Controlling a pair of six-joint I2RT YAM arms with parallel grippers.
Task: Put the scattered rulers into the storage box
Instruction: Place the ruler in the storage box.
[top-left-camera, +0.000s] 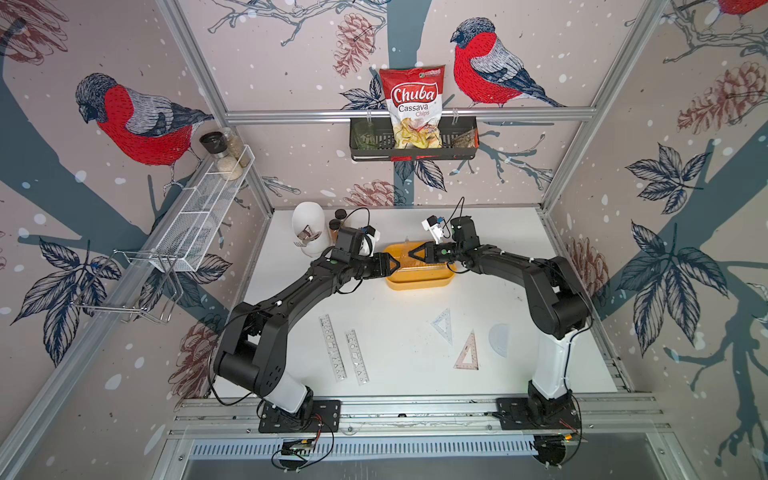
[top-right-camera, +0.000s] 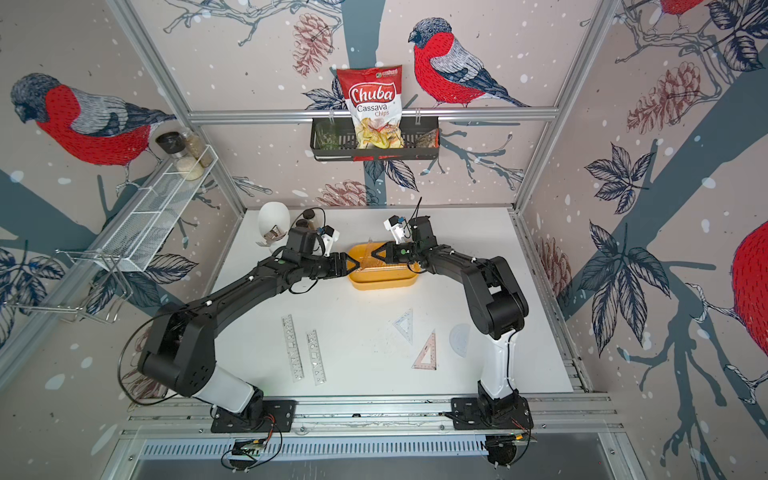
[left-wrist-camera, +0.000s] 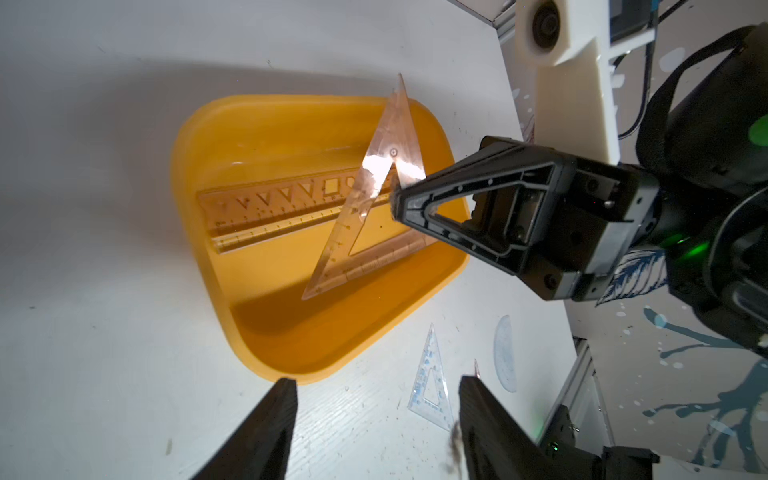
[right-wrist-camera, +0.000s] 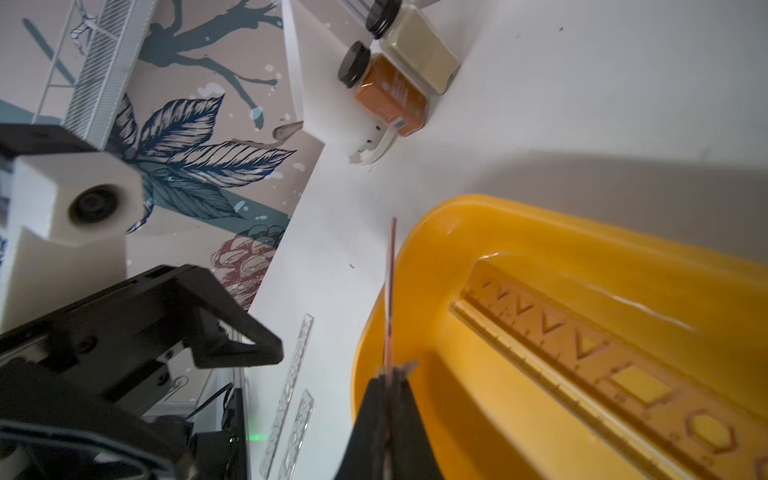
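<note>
Left wrist: right tool (left-wrist-camera: 395, 200) clamps pink set square (left-wrist-camera: 388, 133) on edge in storage box (left-wrist-camera: 291, 340); left tool (left-wrist-camera: 376, 380) wide.

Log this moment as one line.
left gripper: open, by storage box | right gripper: shut on pink set square, over box | in box: stencil ruler | table: two straight rulers, two set squares, protractor

The storage box (left-wrist-camera: 291, 349) is smooth, glossy yellow-orange plastic. The pink set square (left-wrist-camera: 338, 245) and the stencil ruler (left-wrist-camera: 266, 203) are see-through plastic that catches glare. The desk (left-wrist-camera: 83, 332) is matt white, faintly scuffed. The right hand (left-wrist-camera: 395, 203) has matt black plastic fingers. The chips bag (top-left-camera: 413, 95) is shiny film, and the wall shelf (top-left-camera: 208, 208) is white-painted wire mesh.
</note>
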